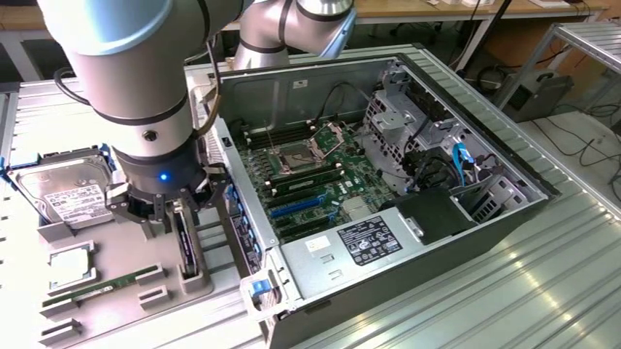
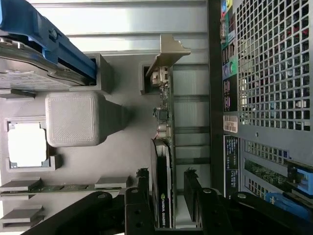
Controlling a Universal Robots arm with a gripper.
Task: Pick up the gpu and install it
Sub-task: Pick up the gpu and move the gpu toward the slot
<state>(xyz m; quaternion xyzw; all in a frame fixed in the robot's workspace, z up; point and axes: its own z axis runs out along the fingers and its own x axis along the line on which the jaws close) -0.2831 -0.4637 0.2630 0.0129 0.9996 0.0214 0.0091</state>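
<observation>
The claw (image 1: 177, 211), spread, straddles the gpu (image 1: 186, 251), which stands on edge in a slotted grey tray (image 1: 116, 251) at the exterior view's lower left, evidently so both faces are presented for gripping.

Open computer case (image 1: 291, 98) beside a grey tray (image 1: 121, 251) with hard drive (image 1: 66, 193), processor (image 1: 70, 265), memory stick (image 1: 102, 285).

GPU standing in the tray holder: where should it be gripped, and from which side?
Grip the gpu across the two flat faces of its black body, coming straight down from above. It stands on edge in the grey holder, both faces exposed; the bracket end is irregular. The open tool straddles it that way.
</observation>
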